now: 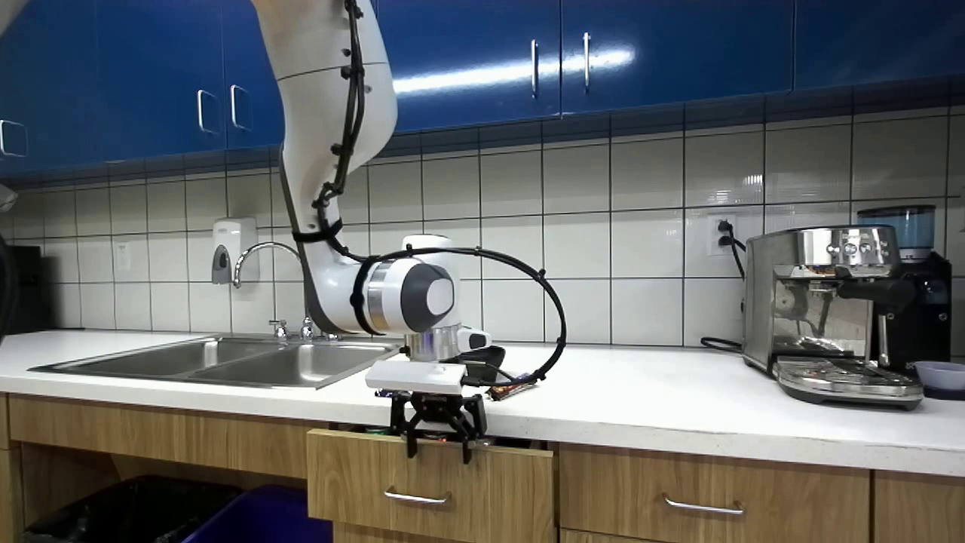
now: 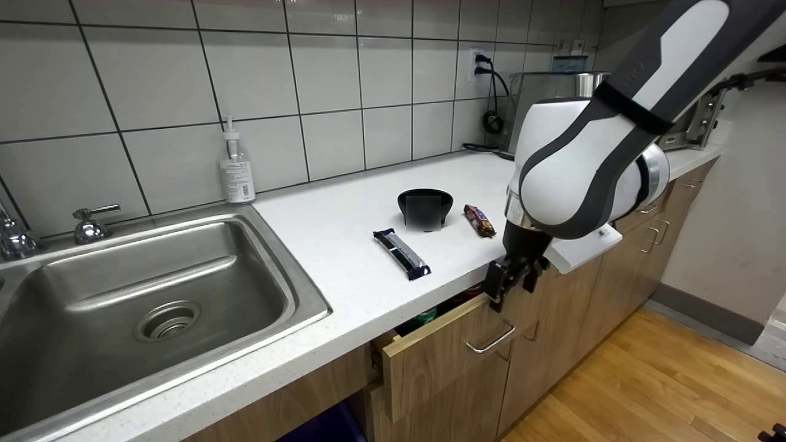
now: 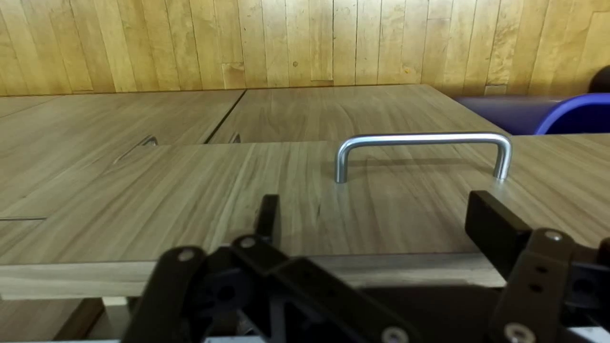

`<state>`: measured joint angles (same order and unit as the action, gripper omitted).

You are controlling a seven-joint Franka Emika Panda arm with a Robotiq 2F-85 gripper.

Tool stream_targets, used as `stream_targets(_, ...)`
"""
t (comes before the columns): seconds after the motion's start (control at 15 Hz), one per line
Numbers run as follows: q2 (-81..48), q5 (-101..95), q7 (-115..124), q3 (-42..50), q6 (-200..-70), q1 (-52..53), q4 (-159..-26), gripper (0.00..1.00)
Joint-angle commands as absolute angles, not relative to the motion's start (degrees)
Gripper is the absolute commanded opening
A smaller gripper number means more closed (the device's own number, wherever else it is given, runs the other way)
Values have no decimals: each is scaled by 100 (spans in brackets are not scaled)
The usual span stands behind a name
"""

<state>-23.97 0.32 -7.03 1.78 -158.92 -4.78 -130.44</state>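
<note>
Wood-grain drawer [image 1: 430, 475] sits part-way out under the white counter [image 2: 334, 230] — gripper [image 1: 439, 451] right at the drawer's top edge, jaws spread wide, holding nothing. Counter edge is close by too. Up top: black bowl [image 2: 425, 205], dark blue wrapped bar [image 2: 402, 253], reddish-brown wrapped bar [image 2: 479, 221], with a steel sink [image 2: 302, 288] nearby. Pump bottle [image 2: 237, 164] has a label [image 2: 237, 184] — print's too small to read.

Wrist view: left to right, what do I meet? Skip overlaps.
Cabinet handle → second cabinet handle, mostly hidden → fingertip → drawer handle → blue bin.
</note>
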Motion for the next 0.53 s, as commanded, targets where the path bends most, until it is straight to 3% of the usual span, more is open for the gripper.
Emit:
stream_targets(0.0,-1789,150,-782,-1,-16245,-568,-13802,100)
stream_targets(0.47,-790,79,-309,47,-16650,-253,-15031,100)
